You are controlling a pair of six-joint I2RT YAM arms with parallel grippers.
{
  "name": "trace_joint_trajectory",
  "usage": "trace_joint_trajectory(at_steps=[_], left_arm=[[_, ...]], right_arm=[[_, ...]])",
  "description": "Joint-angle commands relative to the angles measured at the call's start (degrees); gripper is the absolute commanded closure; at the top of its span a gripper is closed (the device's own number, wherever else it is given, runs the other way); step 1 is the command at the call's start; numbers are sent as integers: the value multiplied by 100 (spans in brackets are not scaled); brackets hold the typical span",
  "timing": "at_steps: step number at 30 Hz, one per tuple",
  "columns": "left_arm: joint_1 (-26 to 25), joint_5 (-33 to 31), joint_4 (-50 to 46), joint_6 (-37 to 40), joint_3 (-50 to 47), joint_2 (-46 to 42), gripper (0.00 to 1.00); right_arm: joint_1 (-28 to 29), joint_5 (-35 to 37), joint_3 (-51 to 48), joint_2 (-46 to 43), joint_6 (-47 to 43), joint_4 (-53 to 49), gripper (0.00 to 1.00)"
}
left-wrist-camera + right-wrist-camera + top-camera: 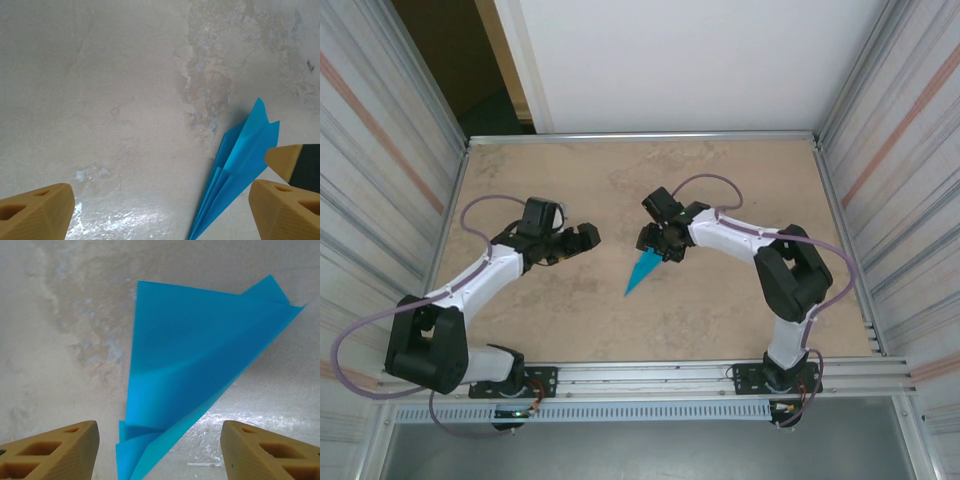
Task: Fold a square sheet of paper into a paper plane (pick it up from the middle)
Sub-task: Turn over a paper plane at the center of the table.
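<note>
Both open, empty: right gripper (658, 248) hovers over plane (643, 270) tail, nose pointing near-left; left gripper (588, 240) stands farther off.

paper plane (642, 272) rear: under right hand (663, 244) | left-wrist view: tip cut off

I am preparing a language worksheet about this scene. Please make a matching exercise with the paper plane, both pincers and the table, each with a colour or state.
Column one:
1. paper plane
2. left pincer
3. right pincer
4. table

Column two:
a. open, over the plane
b. beige, mottled
c. turquoise-blue, folded
d. open, apart from the plane

Pairs: 1-c, 2-d, 3-a, 4-b.
</note>
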Motion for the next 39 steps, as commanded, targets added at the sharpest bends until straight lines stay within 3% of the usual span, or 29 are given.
trace_joint_trajectory(at_steps=[1,11,18,30,36,39], left_arm=[[46,-131,-103,226,-107,-97,8],[57,-36,-45,284,-67,150,7],[58,18,-25,252,-11,250,7],[108,237,-22,253,38,336,5],[315,439,65,159,-16,296,5],[514,682,253,27,-158,214,5]], right_arm=[[77,497,256,227,784,-562,37],[189,624,212,140,1386,-818,50],[193,398,-146,2,1687,-396,56],[183,525,-241,-78,1791,-316,88],[125,648,-198,-323,1368,-245,99],[40,246,-230,-544,460,323,100]])
